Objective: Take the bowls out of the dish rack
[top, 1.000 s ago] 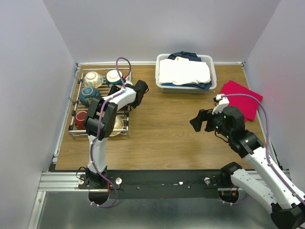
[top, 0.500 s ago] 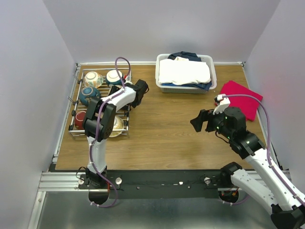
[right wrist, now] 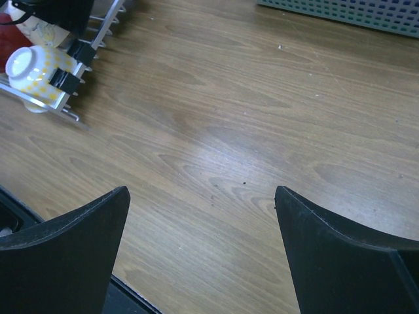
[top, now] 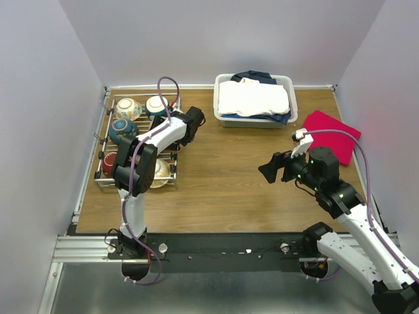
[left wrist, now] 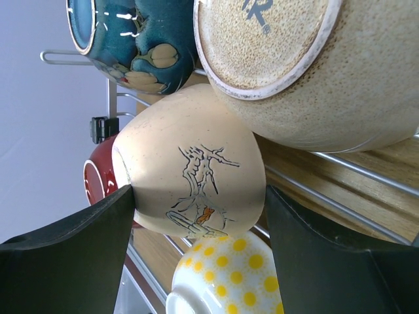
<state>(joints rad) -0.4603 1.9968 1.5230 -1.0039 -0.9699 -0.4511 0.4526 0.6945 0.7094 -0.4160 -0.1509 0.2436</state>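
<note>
The left gripper (left wrist: 200, 190) has barely moved. Its fingers (left wrist: 72, 255) now grip the cream bowl (left wrist: 190, 170), still in the dish rack (top: 103, 140), so nothing is unloaded. The right gripper (right wrist: 200, 196), spread, drifts slightly left over the surface (right wrist: 216, 118).

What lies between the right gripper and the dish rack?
Nothing: bare wooden table from right gripper to dish rack, clear in the top view.
</note>
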